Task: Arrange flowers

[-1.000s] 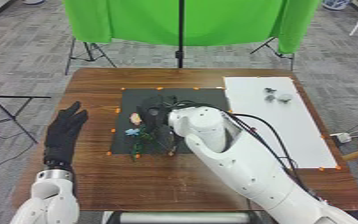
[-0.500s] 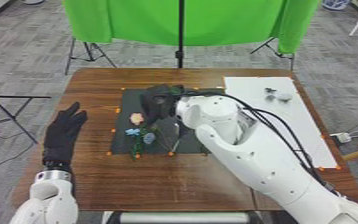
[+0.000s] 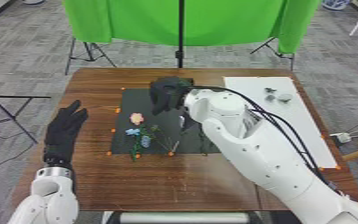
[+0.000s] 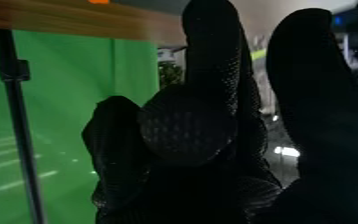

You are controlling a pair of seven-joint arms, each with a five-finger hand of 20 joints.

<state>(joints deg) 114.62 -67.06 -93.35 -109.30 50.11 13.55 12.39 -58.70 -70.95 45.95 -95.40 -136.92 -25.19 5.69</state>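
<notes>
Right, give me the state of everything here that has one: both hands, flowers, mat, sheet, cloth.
Left black-gloved hand: open, fingers straight
Right black-gloved hand: partly open, above the mat
Pale pink flower: lying down
Light blue flower: lying down
Darker blue flower: lying down
Black rectangular mat: flat
White rectangular sheet: flat
Green cloth: hanging

One flower (image 3: pixel 136 118) is peach-pink, another flower (image 3: pixel 133 132) pale blue.
</notes>
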